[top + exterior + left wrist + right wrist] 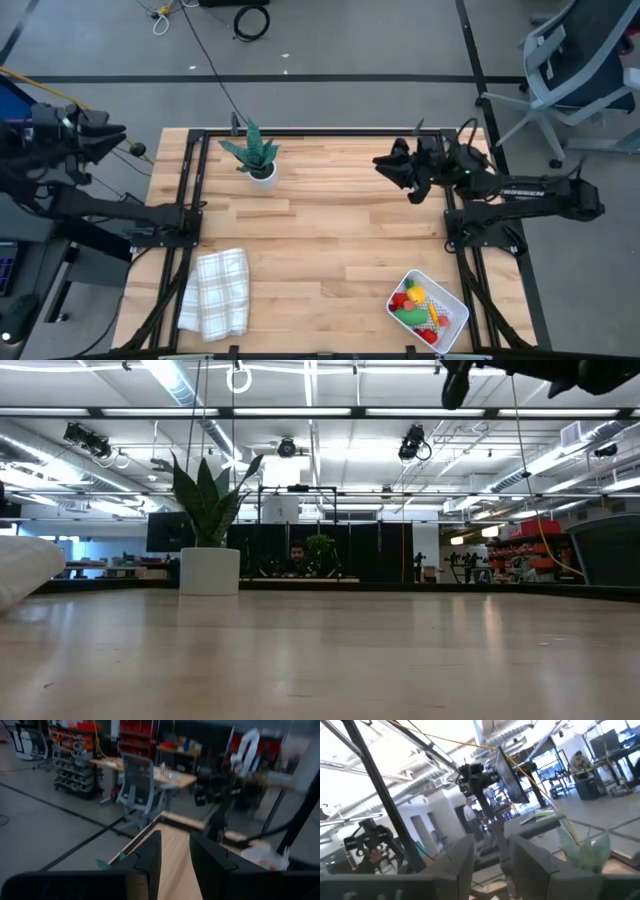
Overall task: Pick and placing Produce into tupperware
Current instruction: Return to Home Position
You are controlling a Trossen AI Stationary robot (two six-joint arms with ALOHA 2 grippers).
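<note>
Produce [417, 305] lies gathered inside the white tupperware [455, 318], at the right corner of the tabletop [330, 250] toward the bottom of the high view. No loose piece shows elsewhere on the wood, so the packing looks finished and the step in hand seems to be the return to rest. The right end effector [393, 168] hangs high over the far right of the tabletop, well apart from the container, its fingers parted and empty. The left end effector [118, 133] is moving off the left edge, likewise released. Next, the right arm probably needs only to fold away, clear of the potted plant [255, 155].
</note>
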